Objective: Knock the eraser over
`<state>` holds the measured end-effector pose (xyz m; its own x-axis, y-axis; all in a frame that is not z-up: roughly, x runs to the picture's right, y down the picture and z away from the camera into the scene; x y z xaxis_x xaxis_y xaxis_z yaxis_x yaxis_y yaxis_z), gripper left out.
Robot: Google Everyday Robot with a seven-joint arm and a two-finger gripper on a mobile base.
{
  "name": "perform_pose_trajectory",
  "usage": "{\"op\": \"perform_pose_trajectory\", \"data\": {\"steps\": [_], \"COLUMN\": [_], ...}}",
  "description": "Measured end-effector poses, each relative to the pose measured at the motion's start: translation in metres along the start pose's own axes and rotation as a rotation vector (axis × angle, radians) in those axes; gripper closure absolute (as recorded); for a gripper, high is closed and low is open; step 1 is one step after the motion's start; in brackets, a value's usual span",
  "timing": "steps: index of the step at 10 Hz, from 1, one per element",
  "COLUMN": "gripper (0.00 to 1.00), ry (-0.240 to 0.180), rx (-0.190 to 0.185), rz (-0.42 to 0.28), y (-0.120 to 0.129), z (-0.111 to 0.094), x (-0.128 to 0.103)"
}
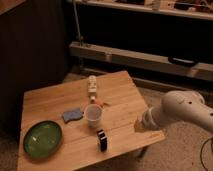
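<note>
standing across most of the view, the square pale wooden table [120, 95] carries everything that matters. next in bulk is the white rounded robot arm [185, 110], reaching in from the right, with its gripper [142, 125] low over the table's right edge and well apart from the target; how far it is open, and whether it holds anything, i cannot tell. the round green plate [42, 139] lies at the front left corner. the white paper cup [93, 114] stands upright near the middle, with the flat blue sponge-like pad [72, 115] just beside it on the left and a small pale bottle lying on its side behind it. the small black, pale-striped rectangular eraser [102, 140] stands on end just in front of the cup, near the front edge, apparently not touching it. the step in hand looks like the approach, with the push not yet made. to do it well, the gripper should travel leftward along the table's front, low enough to meet the eraser's upper half, and tip it sideways onto bare wood rather than back into the cup. a short, slow nudge should suffice; a hard sweep risks sending the eraser off the front edge or toppling the cup.
</note>
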<state>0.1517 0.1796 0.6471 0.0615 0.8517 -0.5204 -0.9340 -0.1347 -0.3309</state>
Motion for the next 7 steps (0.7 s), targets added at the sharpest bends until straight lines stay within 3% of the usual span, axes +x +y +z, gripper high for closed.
{"op": "perform_pose_trajectory", "data": {"steps": [2,5,6,7], "gripper": [1.00,1.00,1.00,1.00], "ry": [0.012,0.047,0.058,0.079], "rx": [0.005,0.037,0.035,0.003], "rz": [-0.005,-0.017,-0.020,-0.041], "y": [-0.004,-0.013,-0.015,-0.013], "z": [0.007,0.024,0.032,0.037], "x": [0.003,0.013,0.017,0.020]}}
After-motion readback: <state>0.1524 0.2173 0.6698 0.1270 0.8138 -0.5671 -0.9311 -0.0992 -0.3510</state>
